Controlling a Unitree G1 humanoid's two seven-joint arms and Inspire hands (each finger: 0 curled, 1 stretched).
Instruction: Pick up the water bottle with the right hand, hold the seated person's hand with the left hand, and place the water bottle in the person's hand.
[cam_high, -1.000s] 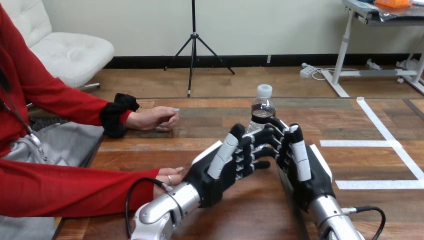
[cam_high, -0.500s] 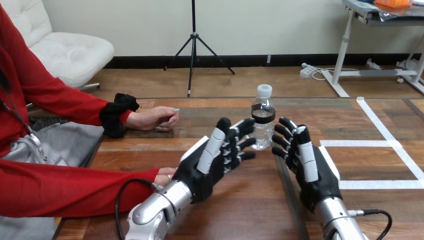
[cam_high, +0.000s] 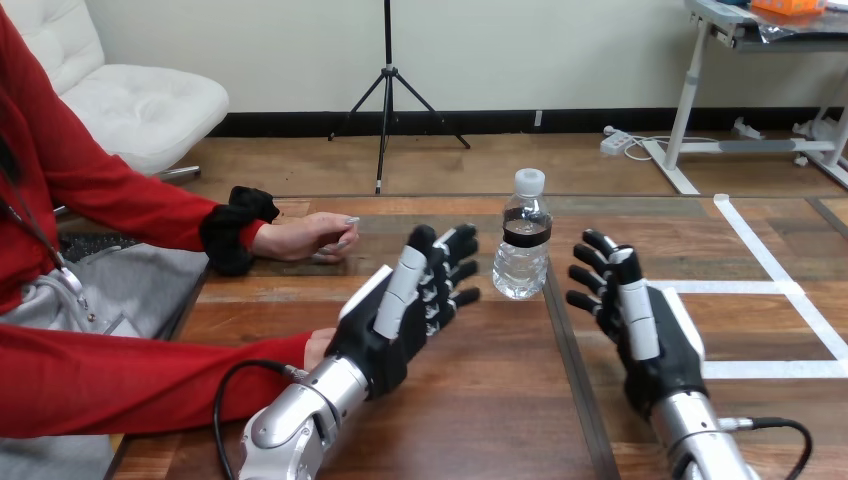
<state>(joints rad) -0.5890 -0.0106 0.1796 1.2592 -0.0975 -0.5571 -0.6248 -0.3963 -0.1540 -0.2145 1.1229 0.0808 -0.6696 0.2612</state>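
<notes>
1. Worktop (cam_high: 480, 400): wooden planks. It carries everything below. White tape lines (cam_high: 770, 262) lie on it beyond and to the right of the right hand.
2. Left hand (cam_high: 385, 322): on a silver forearm, raised over the worktop on its edge with the palm turned inward. Its fingers are extended and slightly spread, holding nothing.
3. Right hand (cam_high: 652, 338): raised on its edge with the palm turned inward. Its fingers are loosely extended and empty. It is set apart from the left hand.
4. Person's far hand (cam_high: 312, 238): rests on the worktop beyond the left hand and to its left, not touching it. Its fingers are loosely curled.
5. Person's near hand (cam_high: 320, 347): lies on the worktop just beside the left hand's wrist, mostly hidden behind it. Whether they touch cannot be told.
6. Water bottle (cam_high: 523, 248): clear with a white cap and a dark band. It stands upright on the worktop between the two hands' fingertips, just right of the left hand's fingers. Neither hand touches it.
</notes>
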